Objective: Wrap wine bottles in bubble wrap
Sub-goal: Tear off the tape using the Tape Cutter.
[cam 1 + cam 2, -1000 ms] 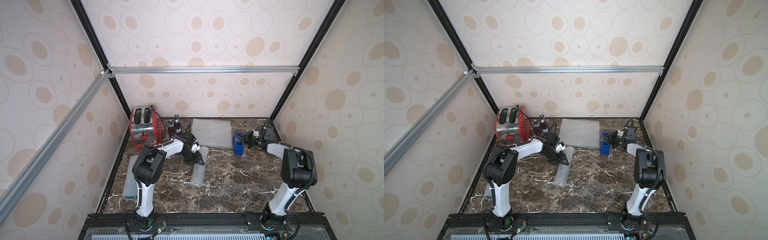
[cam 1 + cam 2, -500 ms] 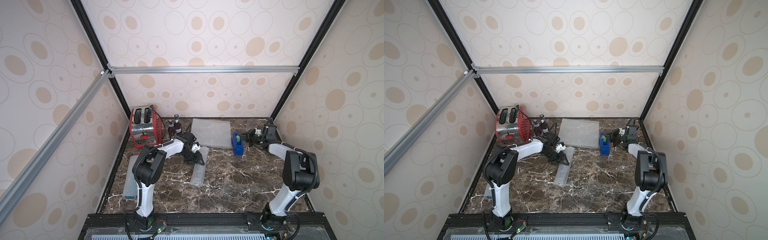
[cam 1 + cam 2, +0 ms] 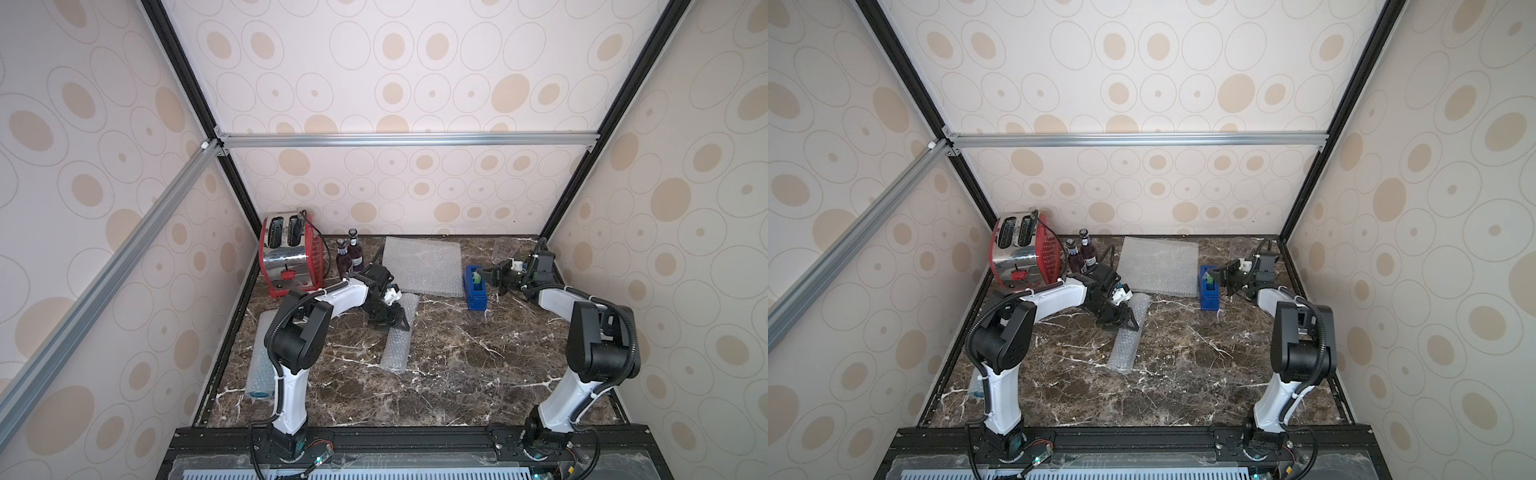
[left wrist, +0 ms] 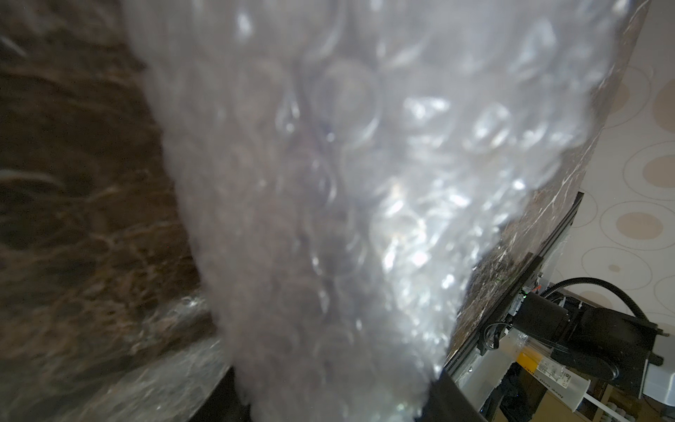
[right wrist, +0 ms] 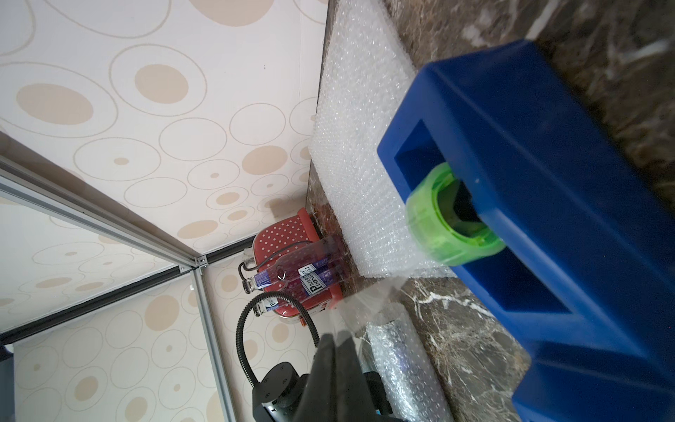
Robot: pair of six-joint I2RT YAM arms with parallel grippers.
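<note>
Our left gripper [image 3: 390, 323] squeezes the bubble wrap roll [image 3: 395, 357]; two purple bottles [image 3: 354, 257] stand behind it. Our right gripper [image 5: 335, 341] pinches clear tape [image 5: 369, 303] from the green roll [image 5: 427, 219] inside the blue holder [image 5: 529, 146].

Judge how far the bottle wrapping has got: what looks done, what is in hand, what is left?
Done: one rolled bundle, blue showing at its end, lies at the table's edge. In hand: the left fingers clasp the middle roll while the right fingers pinch tape from the blue dispenser. Left: two purple bottles stand unwrapped beside the toaster; a flat sheet waits.
</note>
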